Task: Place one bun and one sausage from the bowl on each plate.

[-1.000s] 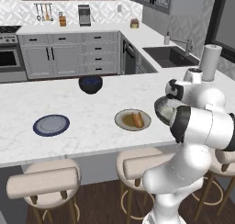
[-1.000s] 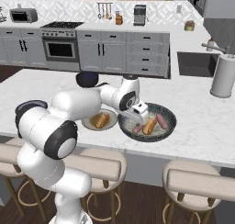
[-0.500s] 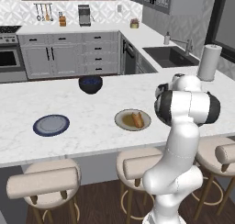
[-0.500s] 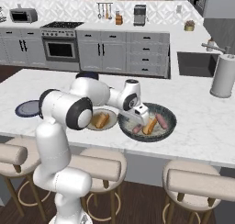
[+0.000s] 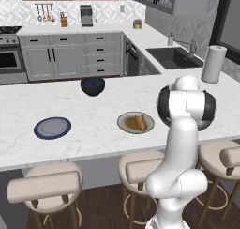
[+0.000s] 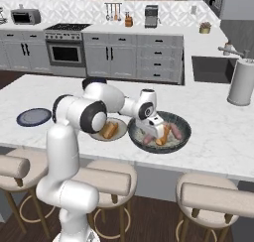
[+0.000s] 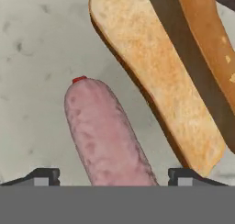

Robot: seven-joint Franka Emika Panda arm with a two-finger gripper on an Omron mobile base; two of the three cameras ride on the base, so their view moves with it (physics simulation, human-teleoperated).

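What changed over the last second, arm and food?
The arm's elbow swung from low beside the base to upright, while the gripper stayed down in the bowl. It now sits over a sausage, fingertips either side, open, nothing gripped yet. Unchanged: the bun on the beige plate, the blue plate bare, and the bowl's contents where they were.

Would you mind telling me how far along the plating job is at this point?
Done: the beige plate holds a bun. In hand: the open gripper hangs low in the bowl, finger tips either side of a sausage, not yet gripped. Left: a sausage for the beige plate, then both items for the bare blue plate.
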